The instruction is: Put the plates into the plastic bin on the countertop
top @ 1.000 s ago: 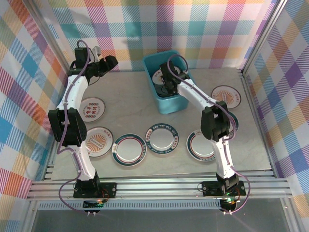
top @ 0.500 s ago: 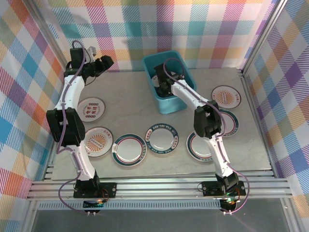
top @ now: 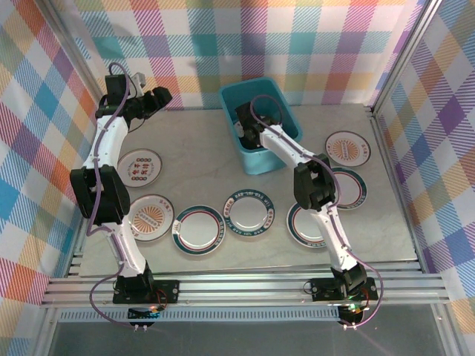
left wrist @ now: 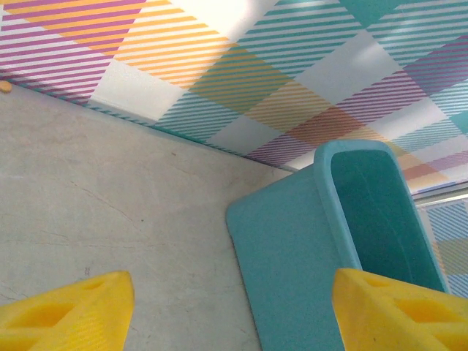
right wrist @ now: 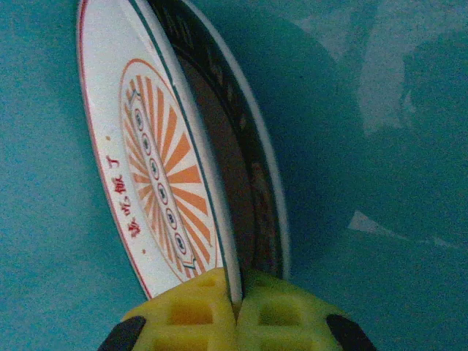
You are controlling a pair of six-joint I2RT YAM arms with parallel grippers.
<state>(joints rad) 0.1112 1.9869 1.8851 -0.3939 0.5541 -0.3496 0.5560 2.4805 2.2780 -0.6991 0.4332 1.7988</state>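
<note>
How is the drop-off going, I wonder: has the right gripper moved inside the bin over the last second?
Yes. Seen from above, the right gripper, shut on a sunburst plate, edged left toward the left wall of the plastic bin.

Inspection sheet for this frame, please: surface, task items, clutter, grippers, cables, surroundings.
Surface: countertop, pale marbled, no spills seen.
Job's things: bin at back centre; seven plates flat on the countertop; sunburst plate on edge inside the bin, against a dark-rimmed plate.
Clutter: nothing seen.
Grippers: left gripper open, empty, near the bin; right gripper shut on the sunburst plate's rim.
Cables: purple cables along both arms.
Surroundings: plaid walls, aluminium rails.
</note>
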